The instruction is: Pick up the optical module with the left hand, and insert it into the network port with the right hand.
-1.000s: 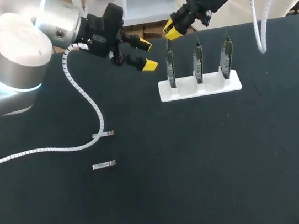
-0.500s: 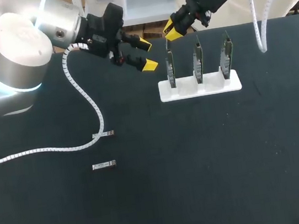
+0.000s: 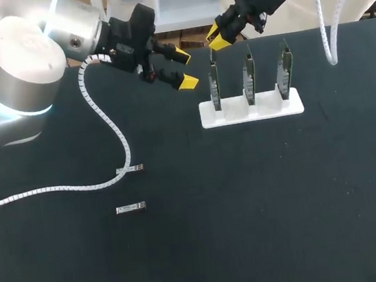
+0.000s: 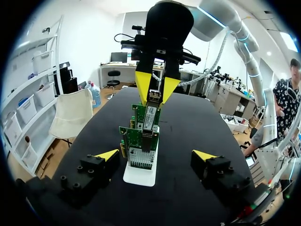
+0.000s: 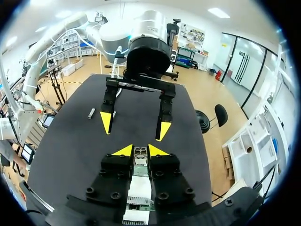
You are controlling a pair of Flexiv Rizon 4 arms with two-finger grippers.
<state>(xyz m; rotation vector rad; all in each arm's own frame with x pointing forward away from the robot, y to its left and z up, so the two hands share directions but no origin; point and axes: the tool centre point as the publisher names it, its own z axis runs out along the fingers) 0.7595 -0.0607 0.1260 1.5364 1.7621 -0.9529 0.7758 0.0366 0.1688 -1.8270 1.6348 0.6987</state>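
- The right gripper is seen in the head view near the far edge of the table, at about 12 o'clock, with its arm coming in from the 1 o'clock corner.
- Its yellow fingers are pressed onto the optical module from two sides, so the module is pinched between them.
- The optical module is held upright just above the top edge of the first network card. Whether the two touch cannot be told.
- Three cards are stood upright in a row in a white holder. The first network card is at the row's 9 o'clock end, the middle card is next, and the end card is toward 3 o'clock.
- The left gripper is held near the holder, on its 10 o'clock side. Its fingers are spread wide, and nothing is gripped between them.
- In the left wrist view, the row of cards and the right gripper above it are seen straight ahead of the spread fingers.
- A loose module lies flat on the table at about 8 o'clock from the table's middle, well apart from the holder.
- A second small silver piece lies near it toward 12 o'clock, just beside a white coiled cable that trails across the table from the left arm.
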